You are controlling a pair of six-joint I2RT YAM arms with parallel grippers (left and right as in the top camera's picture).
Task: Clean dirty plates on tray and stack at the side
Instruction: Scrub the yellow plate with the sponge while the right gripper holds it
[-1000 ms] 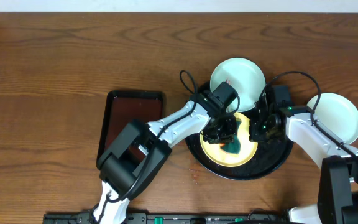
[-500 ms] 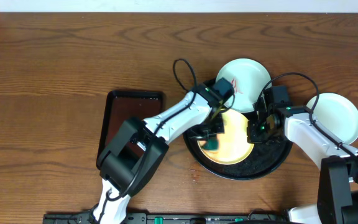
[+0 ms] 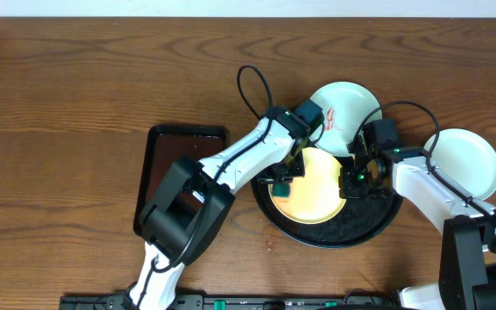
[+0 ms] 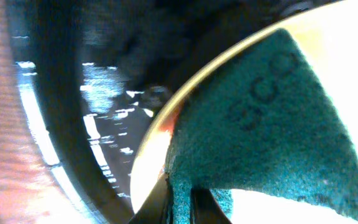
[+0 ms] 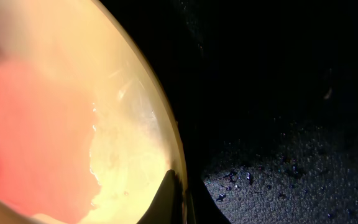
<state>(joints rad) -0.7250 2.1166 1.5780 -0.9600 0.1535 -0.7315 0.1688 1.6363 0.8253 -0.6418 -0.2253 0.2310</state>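
Note:
The pale yellow plate (image 3: pixel 315 191) lies in the round black tray (image 3: pixel 377 231). My left gripper (image 3: pixel 282 182) is shut on a green scouring sponge (image 4: pixel 272 124) and presses it on the plate's left edge (image 4: pixel 146 168). My right gripper (image 3: pixel 351 179) is shut on the plate's right rim (image 5: pixel 166 143), fingers either side (image 5: pixel 182 202). A white plate with red smears (image 3: pixel 347 103) rests on the tray's far rim. A second white plate (image 3: pixel 465 162) sits on the table, right of the tray.
A dark-brown rectangular tray (image 3: pixel 175 159) lies left of the black tray. Small wet specks dot the black tray floor (image 5: pixel 278 168). A blurred reddish patch (image 5: pixel 30 137) shows on the yellow plate in the right wrist view.
My left gripper has dragged the sponge from the middle of the yellow plate to its left edge. The smeared white plate has shifted slightly right. My right gripper has kept its hold.

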